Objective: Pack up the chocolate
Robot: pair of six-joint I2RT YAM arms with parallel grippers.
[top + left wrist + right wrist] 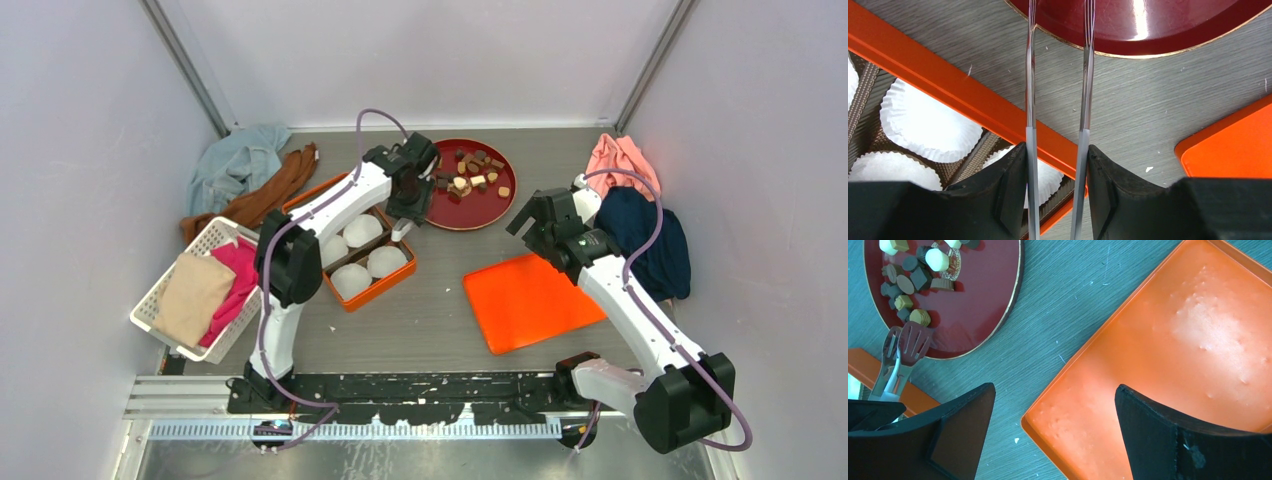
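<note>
The chocolate (470, 178) (908, 275) lies as a heap of small brown and cream pieces on a round red plate (470, 212) (978, 305) (1148, 30). My left gripper (408, 195) (1057, 155) is shut on metal tongs (1030, 100) (905, 347). The tongs' two arms stand a little apart, and their slotted tips hang over the plate's near rim with nothing between them. Just left is an orange box (380, 290) (963, 97) holding white paper cups (362, 230) (928, 120). My right gripper (535, 225) (1055, 386) is open and empty over the corner of the flat orange lid (530, 300) (1173, 350).
A white basket (150, 310) of folded cloths stands at the left. Blue and brown clothes (240, 170) lie at the back left, pink and navy ones (640, 220) at the right. A metal rail (400, 395) runs along the near edge.
</note>
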